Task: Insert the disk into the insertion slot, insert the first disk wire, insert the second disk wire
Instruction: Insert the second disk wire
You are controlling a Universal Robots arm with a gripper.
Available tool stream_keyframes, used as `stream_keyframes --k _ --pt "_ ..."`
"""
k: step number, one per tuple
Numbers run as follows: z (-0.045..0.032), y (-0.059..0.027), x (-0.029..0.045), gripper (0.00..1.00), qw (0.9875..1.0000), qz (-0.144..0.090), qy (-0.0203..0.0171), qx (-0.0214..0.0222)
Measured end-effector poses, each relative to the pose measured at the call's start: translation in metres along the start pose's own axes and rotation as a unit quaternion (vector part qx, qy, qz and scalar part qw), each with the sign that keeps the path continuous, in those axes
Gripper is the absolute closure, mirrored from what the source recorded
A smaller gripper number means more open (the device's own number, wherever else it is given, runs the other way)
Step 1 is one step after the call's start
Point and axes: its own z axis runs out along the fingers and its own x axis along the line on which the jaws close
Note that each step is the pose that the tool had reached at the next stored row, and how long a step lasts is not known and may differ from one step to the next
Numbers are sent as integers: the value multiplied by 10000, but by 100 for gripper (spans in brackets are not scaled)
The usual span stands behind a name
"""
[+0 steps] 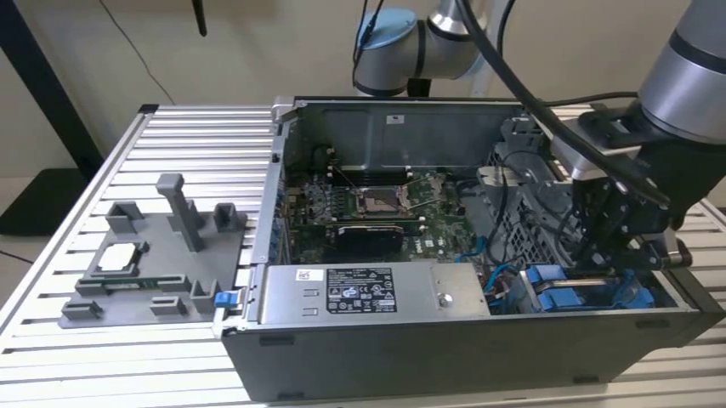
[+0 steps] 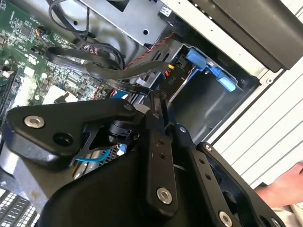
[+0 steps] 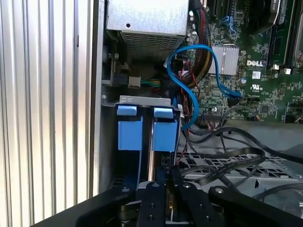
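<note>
Gripper (image 1: pixel 599 265) is down in the drive cage (image 3: pixel 142 100), right above the blue-caddied disk (image 3: pixel 164 135) seated in the insertion slot (image 2: pixel 201 101). Its fingers are closed. Blue data wire (image 3: pixel 194 97) beside the cage looks floppy; I'd grip at the connector.

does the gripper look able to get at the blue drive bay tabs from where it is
Probably yes: the gripper hangs right above the blue tabs in the open case, with only loose black cables beside it.

Silver arm (image 1: pixel 692 68) — black gripper (image 1: pixel 621 255)
</note>
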Motion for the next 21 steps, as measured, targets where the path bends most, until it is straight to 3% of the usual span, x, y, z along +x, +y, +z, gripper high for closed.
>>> stream_keyframes --k 10,13,15,18,21 --pt "79 10 -5 100 9999 148 17 6" --pt "72 10 3 100 9998 182 25 7" --pt "71 11 -1 100 9998 188 -2 -1" --pt "4 6 -2 100 9998 192 12 -24" --pt "-4 5 -3 100 9998 193 8 -27"
